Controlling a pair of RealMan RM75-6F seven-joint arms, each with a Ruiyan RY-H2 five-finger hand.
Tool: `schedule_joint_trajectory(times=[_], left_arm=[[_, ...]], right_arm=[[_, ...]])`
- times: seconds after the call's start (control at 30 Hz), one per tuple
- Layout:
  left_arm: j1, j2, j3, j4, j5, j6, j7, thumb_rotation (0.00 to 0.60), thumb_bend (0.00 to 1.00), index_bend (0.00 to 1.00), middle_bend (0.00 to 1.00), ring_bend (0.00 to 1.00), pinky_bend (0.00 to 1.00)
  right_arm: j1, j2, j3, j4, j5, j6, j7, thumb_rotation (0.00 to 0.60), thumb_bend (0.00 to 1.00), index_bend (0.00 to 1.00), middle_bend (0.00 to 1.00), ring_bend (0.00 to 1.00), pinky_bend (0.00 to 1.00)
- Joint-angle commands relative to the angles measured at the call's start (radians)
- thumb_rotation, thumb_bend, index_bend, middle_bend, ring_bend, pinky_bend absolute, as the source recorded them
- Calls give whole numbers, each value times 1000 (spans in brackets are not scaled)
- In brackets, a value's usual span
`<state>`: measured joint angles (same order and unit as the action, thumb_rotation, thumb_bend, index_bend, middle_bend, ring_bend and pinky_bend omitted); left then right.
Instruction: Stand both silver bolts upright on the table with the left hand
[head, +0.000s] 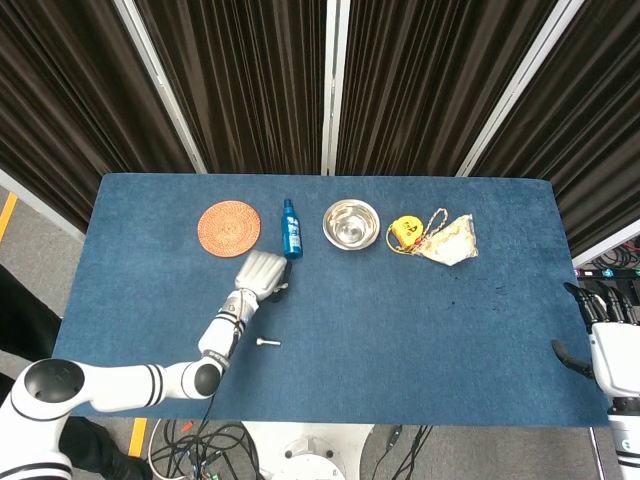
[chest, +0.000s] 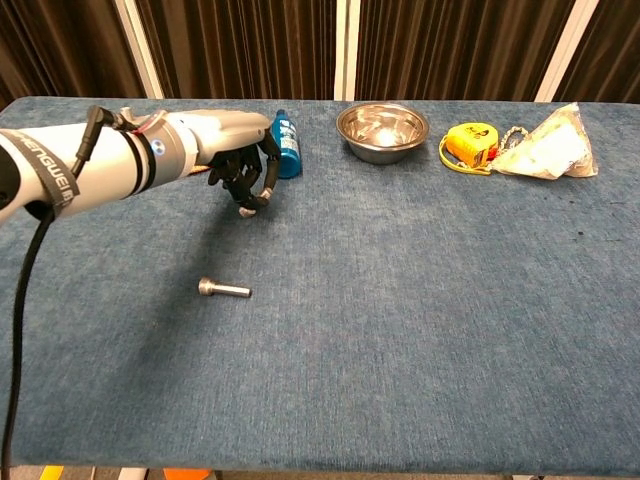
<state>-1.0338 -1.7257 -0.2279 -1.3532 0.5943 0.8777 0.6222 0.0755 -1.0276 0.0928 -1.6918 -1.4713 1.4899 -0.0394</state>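
Note:
One silver bolt (head: 265, 341) (chest: 223, 289) lies on its side on the blue table (chest: 420, 320), head to the left. My left hand (head: 262, 273) (chest: 235, 165) hovers beyond it, close to the blue bottle, fingers curled down. A small silver piece, apparently the second bolt (chest: 249, 207), shows pinched at the fingertips, mostly hidden by them. My right hand (head: 600, 335) sits off the table's right edge in the head view, fingers spread and holding nothing; the chest view does not show it.
Along the far side stand a woven orange coaster (head: 229, 228), a blue bottle (head: 291, 229) (chest: 286, 145) right beside my left hand, a steel bowl (head: 351, 223) (chest: 382, 130), a yellow tape measure (head: 405, 234) (chest: 472, 143) and a white bag (head: 450, 240) (chest: 548, 148).

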Motion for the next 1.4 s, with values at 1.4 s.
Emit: schedule_joint_trajectory(times=[1.4], left_arm=[[106,150,15,-128,134,28,-194,460,242,224,691,643,611]], right_arm=[[-1,4,0,-7,-12,11,1,600,152,143,218,63,96]])
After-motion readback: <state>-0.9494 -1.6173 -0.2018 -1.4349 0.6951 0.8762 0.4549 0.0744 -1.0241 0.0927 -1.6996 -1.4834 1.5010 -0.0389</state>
